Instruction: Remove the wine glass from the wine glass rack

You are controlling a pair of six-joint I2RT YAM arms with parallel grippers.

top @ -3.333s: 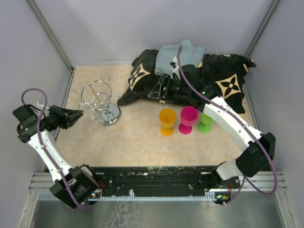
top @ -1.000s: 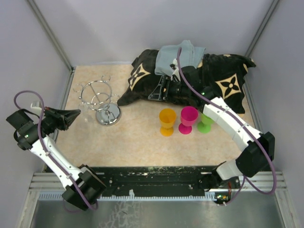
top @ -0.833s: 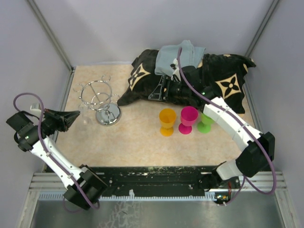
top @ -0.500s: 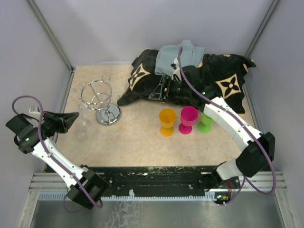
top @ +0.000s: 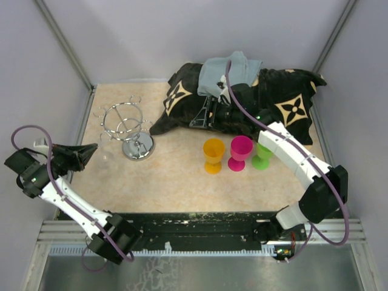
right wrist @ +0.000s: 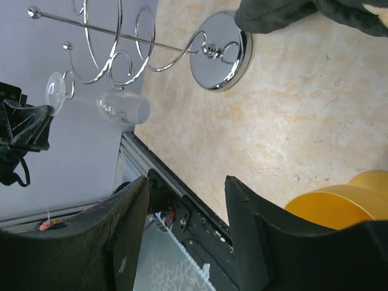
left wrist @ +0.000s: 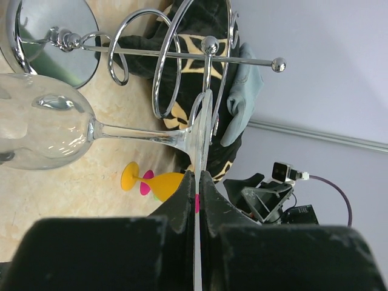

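The chrome wine glass rack (top: 126,124) stands at the back left on its round mirror base (top: 139,146); it also shows in the left wrist view (left wrist: 182,60) and the right wrist view (right wrist: 218,51). My left gripper (top: 86,151) is shut on the foot of the clear wine glass (top: 105,153), which lies sideways above the table, just left of the rack. In the left wrist view the foot (left wrist: 203,130) is clamped edge-on between my fingers (left wrist: 182,200), close to an outer wire loop; contact cannot be told. My right gripper (top: 201,115) is open and empty over the black cloth.
A black patterned cloth (top: 273,97) with a grey-blue cloth (top: 227,73) on it lies at the back right. Orange (top: 213,155), pink (top: 240,153) and green (top: 262,156) cups stand in a row mid-table. The left wall is close behind my left arm.
My left gripper has drawn back to the left and a little nearer with the wine glass, moving it out from under the rack's ring. The right arm has barely moved.
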